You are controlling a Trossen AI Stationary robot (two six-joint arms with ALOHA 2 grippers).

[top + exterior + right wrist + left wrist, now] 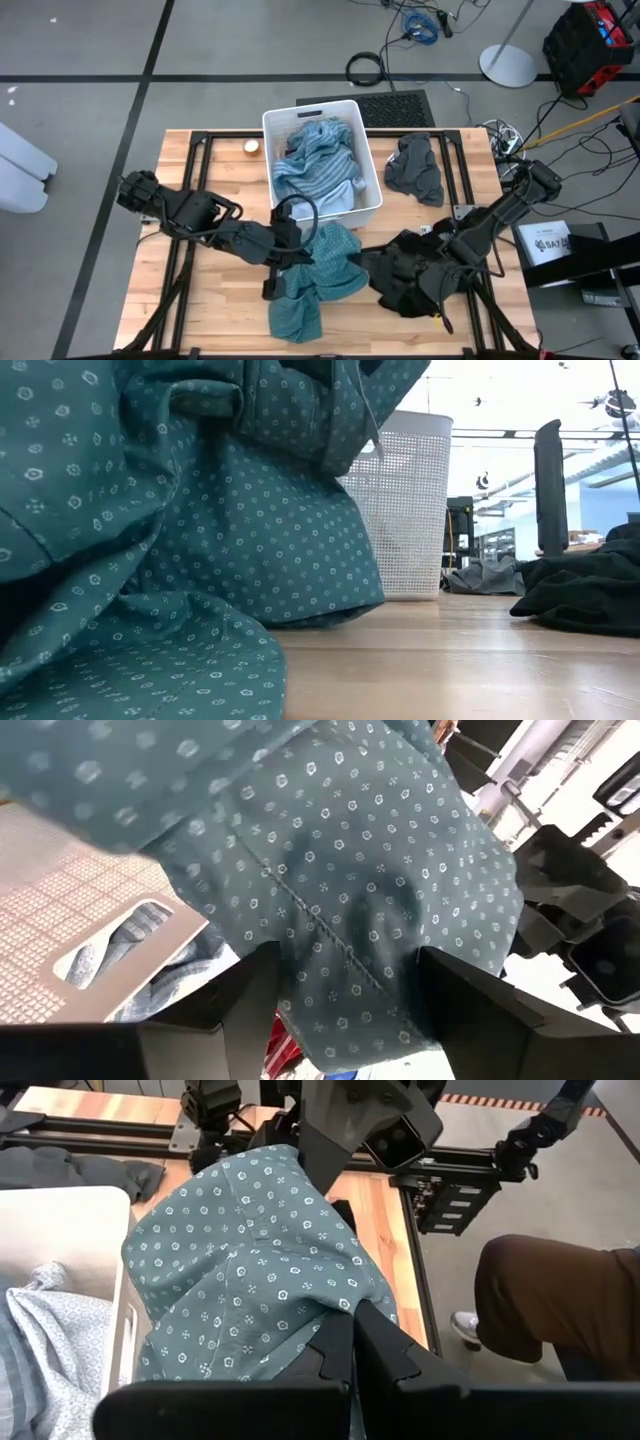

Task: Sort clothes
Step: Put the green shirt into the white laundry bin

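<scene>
Just in front of the white bin [368, 165], the left gripper [352, 1342] pinches the teal shirt [318, 272] tight, presumably lifting it for sorting; the right gripper [345, 982] straddles its cloth, fingers wide.

Even, bright overhead light with soft shadows on the table [200, 300] — windows blow out white, near teal cloth [120, 790] blurs.

floor [80, 60]: grey, dark seams | cables [420, 22] | bright ceiling lights [520, 390]
</scene>
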